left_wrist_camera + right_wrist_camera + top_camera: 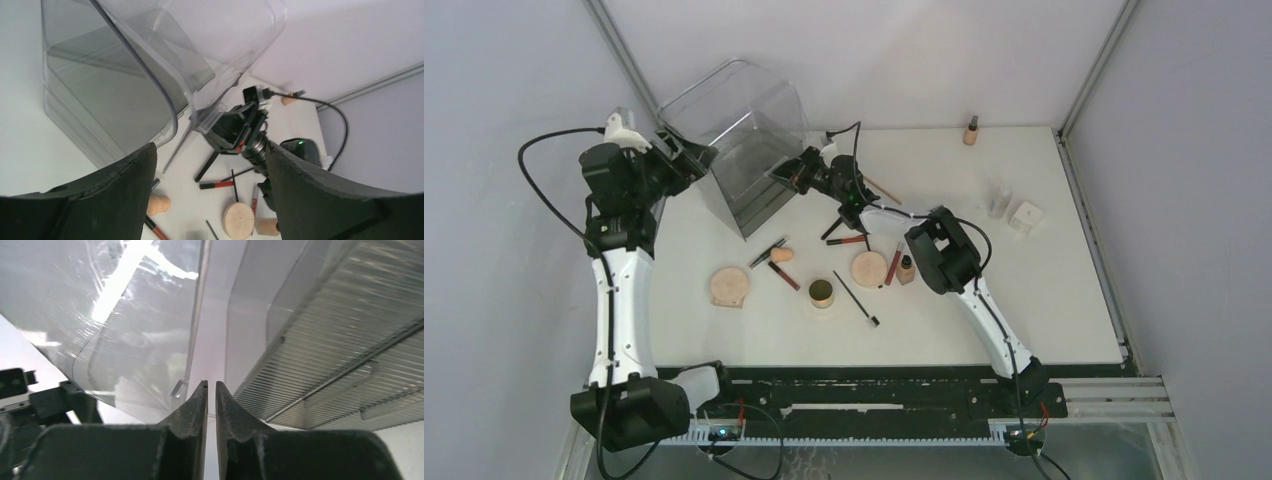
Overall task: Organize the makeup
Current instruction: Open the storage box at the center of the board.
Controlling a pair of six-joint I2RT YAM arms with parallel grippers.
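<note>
Nothing seems put away yet; the makeup (pixel 869 268) lies on the table (pixel 1044 300). My left fingers (pixel 100 200) are spread, my right fingers (pixel 192 410) are shut, empty, beside the box lid (pixel 744 100).

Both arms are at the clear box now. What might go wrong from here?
1. The right end effector seems to be shut on nothing beside the clear box, while the left end effector stands open beside it; the box may slip or swing.
2. The small bottle and round compact lie right beside the right arm; pulling back may knock them.
</note>
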